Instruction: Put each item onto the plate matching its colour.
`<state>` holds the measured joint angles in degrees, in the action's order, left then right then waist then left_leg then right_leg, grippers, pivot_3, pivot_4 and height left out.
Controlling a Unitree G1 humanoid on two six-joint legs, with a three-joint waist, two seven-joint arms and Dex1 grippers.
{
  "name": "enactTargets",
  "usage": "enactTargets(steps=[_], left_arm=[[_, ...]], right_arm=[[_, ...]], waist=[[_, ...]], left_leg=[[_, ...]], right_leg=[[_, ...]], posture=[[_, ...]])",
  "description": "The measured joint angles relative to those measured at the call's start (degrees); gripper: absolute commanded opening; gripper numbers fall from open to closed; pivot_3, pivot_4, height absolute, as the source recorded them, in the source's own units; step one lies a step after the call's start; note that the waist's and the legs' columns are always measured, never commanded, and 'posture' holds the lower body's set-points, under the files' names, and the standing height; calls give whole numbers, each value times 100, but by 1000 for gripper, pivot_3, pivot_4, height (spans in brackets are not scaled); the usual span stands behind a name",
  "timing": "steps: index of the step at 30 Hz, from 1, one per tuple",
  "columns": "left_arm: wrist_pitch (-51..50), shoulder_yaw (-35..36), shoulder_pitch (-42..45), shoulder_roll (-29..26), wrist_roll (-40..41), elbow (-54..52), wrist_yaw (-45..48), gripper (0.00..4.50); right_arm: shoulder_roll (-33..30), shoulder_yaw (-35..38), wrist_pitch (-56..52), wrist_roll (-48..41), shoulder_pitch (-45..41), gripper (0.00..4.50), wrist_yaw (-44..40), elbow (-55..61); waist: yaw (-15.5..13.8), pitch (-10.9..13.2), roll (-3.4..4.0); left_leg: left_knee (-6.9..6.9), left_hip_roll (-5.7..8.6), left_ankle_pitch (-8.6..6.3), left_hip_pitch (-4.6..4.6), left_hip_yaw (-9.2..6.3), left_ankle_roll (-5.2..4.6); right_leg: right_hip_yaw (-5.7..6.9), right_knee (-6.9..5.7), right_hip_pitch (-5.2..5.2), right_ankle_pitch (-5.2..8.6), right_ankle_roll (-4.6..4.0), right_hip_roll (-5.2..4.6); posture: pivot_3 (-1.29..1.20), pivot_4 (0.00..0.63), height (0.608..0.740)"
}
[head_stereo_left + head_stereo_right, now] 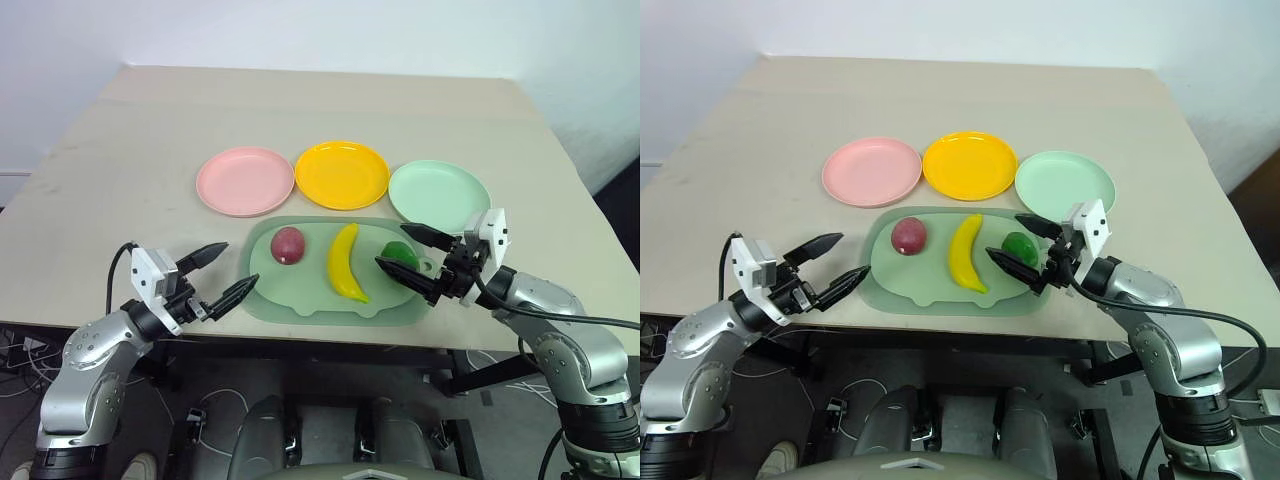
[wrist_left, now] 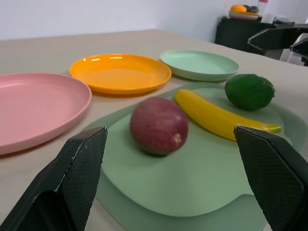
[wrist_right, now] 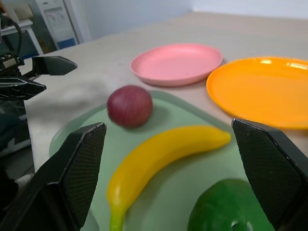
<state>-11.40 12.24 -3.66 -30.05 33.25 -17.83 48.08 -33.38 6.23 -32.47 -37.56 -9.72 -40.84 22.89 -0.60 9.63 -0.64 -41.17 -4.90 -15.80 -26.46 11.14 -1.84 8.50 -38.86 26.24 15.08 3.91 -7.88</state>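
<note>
Nothing is sorted yet: the yellow plastic banana, dark red round fruit and small green round fruit lie off the plates. The left gripper and the right gripper hold their jaws open and empty, the green fruit between the right jaws.

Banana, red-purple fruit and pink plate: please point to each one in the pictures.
banana (image 1: 345, 262), left eye view, middle of its curved body
red-purple fruit (image 1: 287, 244), left eye view, centre of its top
pink plate (image 1: 244, 181), left eye view, bare middle

Open stretches of the surface are left on both sides of the tray mat and beyond the three plates. On the mat, clear gaps are kept between the red-purple fruit, the banana and the green fruit, which is flanked by the spread right gripper.
</note>
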Motion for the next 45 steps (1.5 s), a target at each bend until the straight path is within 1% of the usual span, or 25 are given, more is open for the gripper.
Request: enactTargets(steps=[2, 6, 9, 16, 21, 26, 28, 29, 30, 31, 33, 34, 40, 43, 45], left_arm=[[-58, -28, 2, 89, 6, -39, -56, 4479], [-151, -49, 2, 141, 117, -83, -84, 4479], [-212, -205, 30, 153, 117, -109, -85, 4479], [-302, -254, 252, 195, 116, -115, -158, 4479], [-329, -258, 289, 197, 115, -115, -182, 4479], [-321, -262, 289, 197, 106, -116, -191, 4479], [-307, -255, 283, 197, 102, -115, -193, 4479], [-289, -254, 283, 198, 102, -115, -191, 4500], [-276, -250, 277, 198, 102, -115, -187, 4500], [-262, -240, 265, 197, 101, -110, -182, 4500], [-180, -231, 222, 197, 94, -74, -163, 4500], [-161, -230, 215, 197, 90, -56, -156, 4500], [-65, -220, 157, 196, 59, -45, -172, 4500], [-64, -216, 143, 195, 55, -52, -208, 4500], [-66, -191, 108, 190, 52, -75, -238, 4500]], right_arm=[[1, 26, -121, -81, -4, 4468, 60, 4], [14, 28, -432, -63, -101, 4468, 540, 123], [13, 28, -623, 3, -185, 4468, 774, 135], [13, 22, -983, 111, -215, 4468, 1049, 32], [-42, -163, -1352, 247, -251, 4468, 1094, -137], [-83, -542, -1648, 500, -479, 4468, 1061, -618], [-80, -558, -1688, 526, -514, 4468, 1007, -708], [-79, -557, -1705, 538, -541, 4083, 999, -738], [-76, -550, -1703, 550, -547, 3865, 998, -759], [-71, -536, -1691, 555, -547, 3544, 983, -785], [-69, -501, -1609, 551, -546, 2830, 898, -799], [-70, -468, -1570, 541, -546, 2641, 850, -797], [-158, -104, -1593, 234, -632, 2633, 475, -685], [-165, 20, -1595, 130, -965, 2633, 447, -674], [-41, 47, -1432, 262, -1348, 2633, 618, -935]], waist=[[3, 0, 0], [7, 0, 0], [-9, 0, 0], [9, 0, 1], [8, 0, 1], [15, 0, 1], [12, 0, 1], [15, 0, 0], [14, 0, 1], [13, 0, 1], [15, 0, 1], [13, 0, 1], [11, 0, 2], [22, 1, 2], [40, 1, 3]], left_leg=[[0, 0, -1, 0, 0, -2], [0, -1, 0, 0, 0, -1], [0, 0, 0, 0, 0, -1], [2, 0, 6, -2, 2, 9], [2, 0, 3, -1, 2, 4], [2, 0, 3, -2, 2, 3], [2, 0, 6, -2, 4, 8], [2, 0, 6, -2, 3, 8], [2, -1, 5, -2, 4, 7], [2, -1, 5, -2, 3, 7], [2, -1, 4, -3, 4, 6], [2, -1, 3, -3, 4, 5], [2, -1, 2, -3, 4, 1], [2, -2, -1, -2, 3, -3], [3, -1, 0, -2, 5, -1]], right_leg=[[0, 0, 0, 0, 0, 0], [-1, 0, 1, 0, 0, 1], [0, 0, 1, 0, 0, 0], [-1, 0, 2, -8, 14, 3], [-1, 1, 2, -6, 10, 1], [-1, 1, 2, -1, 1, 2], [-2, 1, 3, -4, 7, 2], [-2, 2, 2, -8, 13, 2], [-2, 2, 2, -7, 13, 2], [-2, 2, 3, -7, 13, 2], [-2, 2, 4, -7, 14, 2], [-2, 2, 4, -7, 13, 2], [-2, 2, 4, -8, 13, 2], [-2, 2, 5, -8, 13, 3], [-2, 3, 6, -8, 13, 3]], posture=[[0, 150, 695], [0, 150, 695], [0, 150, 695], [0, 150, 695], [0, 150, 695], [0, 150, 695], [0, 150, 695], [0, 150, 695], [0, 150, 695], [0, 150, 695], [0, 150, 695], [0, 150, 695], [0, 150, 695], [0, 150, 695], [0, 150, 695]])
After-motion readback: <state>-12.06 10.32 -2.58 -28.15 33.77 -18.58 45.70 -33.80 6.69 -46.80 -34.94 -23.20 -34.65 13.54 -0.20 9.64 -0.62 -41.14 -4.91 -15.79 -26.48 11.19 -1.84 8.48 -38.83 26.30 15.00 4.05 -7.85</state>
